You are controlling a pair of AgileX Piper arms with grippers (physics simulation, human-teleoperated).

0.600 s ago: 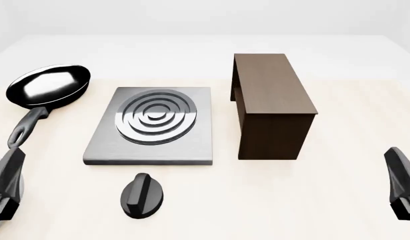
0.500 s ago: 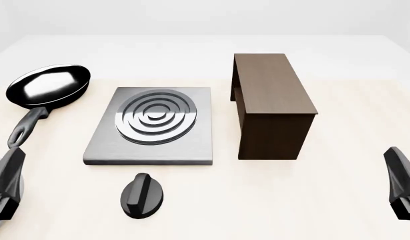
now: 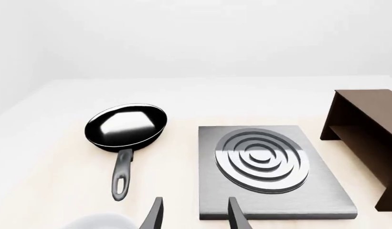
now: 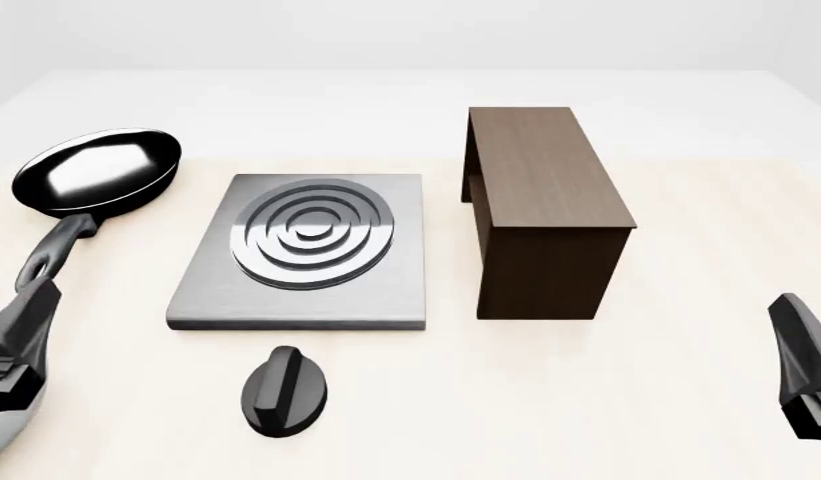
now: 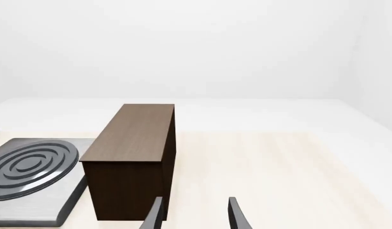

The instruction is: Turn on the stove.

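A: Front view first. Where is the stove?

B: The stove lies flat on the table, left of centre, its burner rings toward the far half of the slab. The knob sits apart from it, just before the slab's near edge, close to the table's near edge.

A: And around it?

B: A pan at the far left, handle pointing toward the near edge. A stand just right of the stove, not touching it.

A: The arms?

B: The left gripper is at the left edge, near the pan handle's tip. The right gripper is at the right edge, well apart from everything. Here I cannot tell how their jaws stand.

A: Left wrist view?

B: The left gripper has its fingers parted by a moderate gap, holding nothing. Beyond them lie the stove, the pan and part of the stand. The knob is out of sight.

A: Right wrist view?

B: The right gripper is likewise parted and empty. Ahead stands the stand, with a part of the stove beside it.
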